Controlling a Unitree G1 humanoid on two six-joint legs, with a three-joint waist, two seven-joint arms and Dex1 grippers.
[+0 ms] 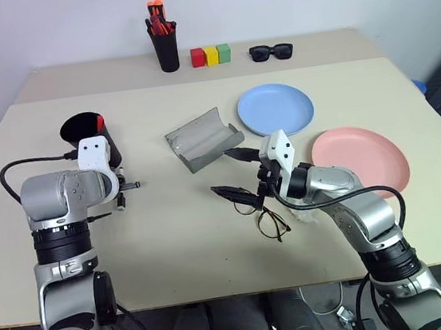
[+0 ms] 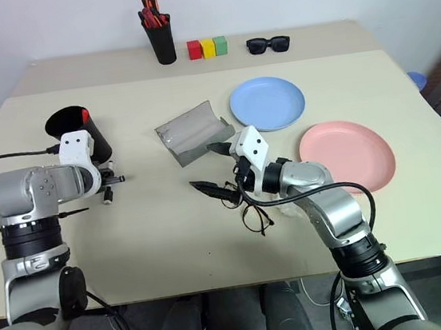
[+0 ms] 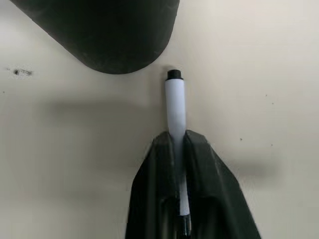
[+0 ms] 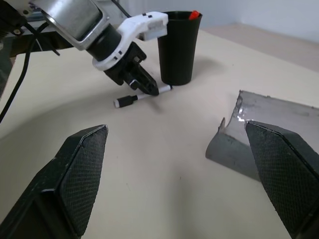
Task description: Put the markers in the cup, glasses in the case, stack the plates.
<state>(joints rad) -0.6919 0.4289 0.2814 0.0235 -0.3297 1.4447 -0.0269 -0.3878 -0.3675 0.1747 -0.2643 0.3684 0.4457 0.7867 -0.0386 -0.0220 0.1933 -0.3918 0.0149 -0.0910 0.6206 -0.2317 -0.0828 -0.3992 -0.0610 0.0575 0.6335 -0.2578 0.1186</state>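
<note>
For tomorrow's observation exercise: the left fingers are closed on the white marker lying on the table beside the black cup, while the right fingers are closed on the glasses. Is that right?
Not quite. The right fingers stand wide open, as the right wrist view shows; the glasses lie on the table below them. The left fingers are indeed closed on the white marker beside the black cup.

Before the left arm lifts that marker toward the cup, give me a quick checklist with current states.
1. Left gripper shut on the white marker: ok, fingers clamp its barrel.
2. Marker free of the table: not ok, it lies flat on the table.
3. Cup upright beside the marker: ok.
4. Room in the cup: cannot tell; a red-ended marker already sticks up at its rim.
5. Right gripper out of the way: ok, open, hovering over the middle of the table, facing the case.
6. Glasses undisturbed: ok, on the table below the right gripper, not held.
</note>
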